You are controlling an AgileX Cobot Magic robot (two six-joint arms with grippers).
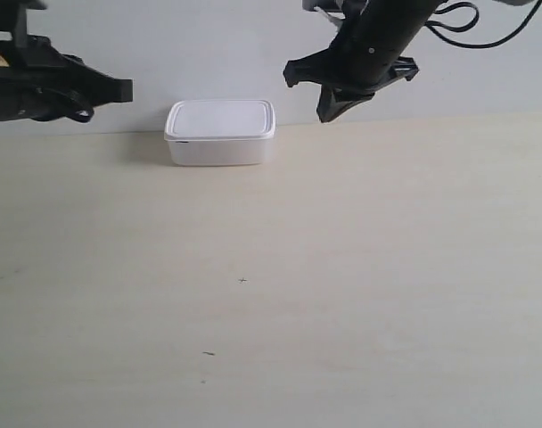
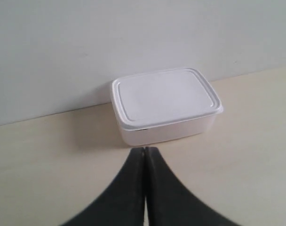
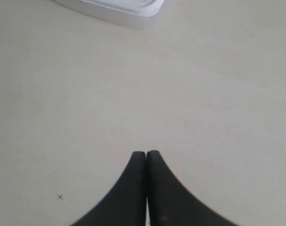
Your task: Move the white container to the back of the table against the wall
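Exterior view: box (image 1: 220, 132) at the counter's (image 1: 360, 267) back edge against the wall (image 1: 209, 45), wide counter in front, both jaws closed, empty.

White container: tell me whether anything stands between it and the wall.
Nothing visible does. The white container sits at the back of the table right by the wall, with no object between them. Whether it actually touches the wall cannot be told.
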